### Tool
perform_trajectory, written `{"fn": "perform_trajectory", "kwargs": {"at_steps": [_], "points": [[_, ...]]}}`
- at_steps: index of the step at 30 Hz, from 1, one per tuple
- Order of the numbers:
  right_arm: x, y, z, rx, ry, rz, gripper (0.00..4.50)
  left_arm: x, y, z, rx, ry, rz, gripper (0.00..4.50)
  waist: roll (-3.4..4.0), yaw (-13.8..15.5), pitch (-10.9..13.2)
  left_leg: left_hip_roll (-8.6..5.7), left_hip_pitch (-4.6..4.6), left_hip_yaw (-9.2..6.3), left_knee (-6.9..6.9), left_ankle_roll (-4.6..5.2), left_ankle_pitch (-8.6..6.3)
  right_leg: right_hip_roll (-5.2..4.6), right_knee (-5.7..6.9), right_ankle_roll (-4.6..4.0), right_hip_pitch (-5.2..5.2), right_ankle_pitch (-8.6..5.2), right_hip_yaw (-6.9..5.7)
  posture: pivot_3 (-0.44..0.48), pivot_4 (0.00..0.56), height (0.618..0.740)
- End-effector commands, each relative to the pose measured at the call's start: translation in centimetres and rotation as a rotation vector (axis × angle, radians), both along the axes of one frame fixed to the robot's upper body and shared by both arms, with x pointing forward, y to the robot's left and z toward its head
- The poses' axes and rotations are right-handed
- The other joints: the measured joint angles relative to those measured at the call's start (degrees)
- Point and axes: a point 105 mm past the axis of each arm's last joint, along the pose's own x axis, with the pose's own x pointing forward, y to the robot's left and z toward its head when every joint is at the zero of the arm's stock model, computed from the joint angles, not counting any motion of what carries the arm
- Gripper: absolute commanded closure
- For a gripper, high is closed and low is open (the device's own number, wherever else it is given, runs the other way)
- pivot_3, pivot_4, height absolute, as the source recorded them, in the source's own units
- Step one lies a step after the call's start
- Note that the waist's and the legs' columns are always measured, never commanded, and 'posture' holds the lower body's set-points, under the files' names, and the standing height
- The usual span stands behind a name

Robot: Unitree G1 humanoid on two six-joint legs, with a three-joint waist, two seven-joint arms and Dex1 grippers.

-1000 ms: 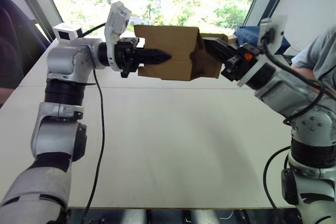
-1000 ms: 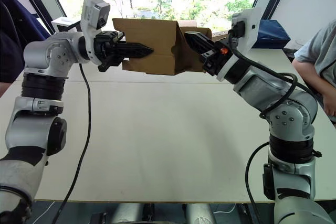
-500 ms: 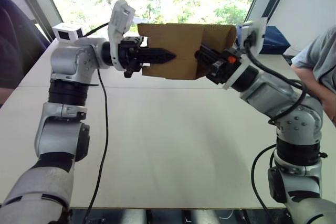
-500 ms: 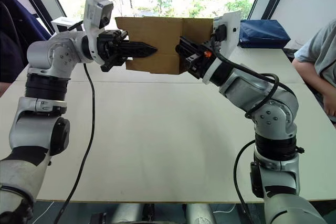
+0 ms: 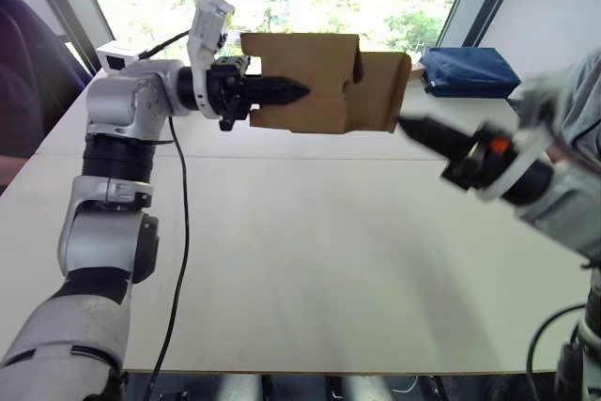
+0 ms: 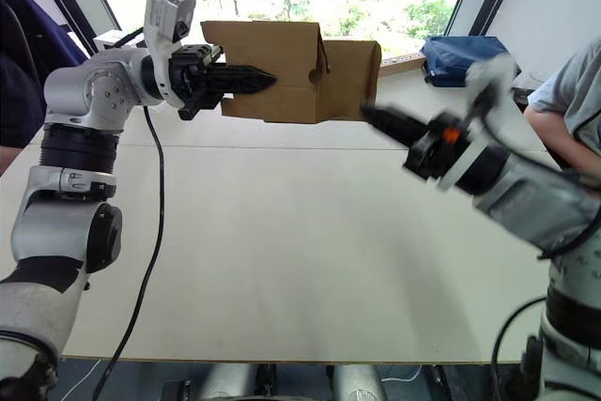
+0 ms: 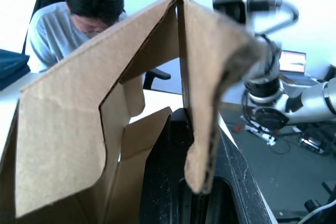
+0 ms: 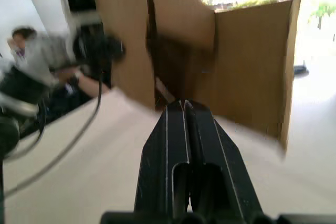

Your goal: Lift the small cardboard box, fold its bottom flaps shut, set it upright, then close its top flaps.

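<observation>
Since half a second ago the right hand (image 6: 368, 112) has come off the box (image 5: 324, 82) and dropped toward the near right, so it now hangs just below the box's right end, apart from the cardboard. In its own wrist view the two black fingers (image 8: 185, 129) lie pressed together with nothing between them. The left hand (image 5: 296, 94) carries the box alone, high above the surface (image 5: 310, 260) at the far side by the window; its fingers lie across the near face, and the left wrist view shows them clenched on a cardboard panel edge (image 7: 207, 145).

The box sits on its side in the air, with one flap (image 5: 383, 91) standing out flat at the right end. I judge the step in hand to be folding the bottom flaps shut, and it looks only partly done, since that flap is not yet turned in.

To do it well, the left hand should keep the box level and firmly pinched, because a single hold on one thin panel may let the box swing or slip when pushed. The right hand would best come back with fingers together, press on the flap's outer face close to its crease, and sweep it inward steadily, not jab it. Pushing near the free edge risks bending the cardboard instead of hinging it.

A person (image 6: 573, 100) sits at the far right; a blue bag (image 5: 468, 70) lies beyond the box.
</observation>
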Motion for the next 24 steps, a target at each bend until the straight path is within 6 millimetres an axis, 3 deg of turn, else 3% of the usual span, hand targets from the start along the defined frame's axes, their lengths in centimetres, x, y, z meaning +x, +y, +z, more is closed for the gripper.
{"fn": "perform_trajectory", "kwargs": {"at_steps": [1, 14, 24], "points": [[-0.1, 0.7, 1.1, -0.033, -0.087, -0.011, 4.45, -0.4, -0.2, 1.8, -0.017, -0.064, -0.013, 4.5, 0.01, -0.04, 0.0, 0.0, 0.01, 0.01, 0.0, 0.0, 0.0, 0.02, 0.0, 0.0, -0.01, 0.0, 0.02, 0.0, 0.15, 0.74], [2.2, 1.2, 2.2, -0.029, -0.182, -0.071, 4.45, -1.5, -0.9, 1.6, -0.012, -0.053, -0.073, 4.5, 0.01, 0.31, 0.01, 0.02, -0.04, -0.01, 0.01, 0.0, 0.0, 0.07, -0.03, 0.0, -0.01, -0.01, 0.0, 0.0, 0.15, 0.74], [2.1, 2.4, 3.7, 0.032, -0.221, -0.012, 4.45, -1.9, -1.4, 0.9, -0.003, -0.031, -0.095, 4.5, 0.01, 0.22, 0.01, 0.04, -0.03, -0.03, 0.0, 0.0, 0.0, 0.08, -0.02, 0.0, -0.02, -0.01, -0.01, 0.0, 0.15, 0.74]]}}
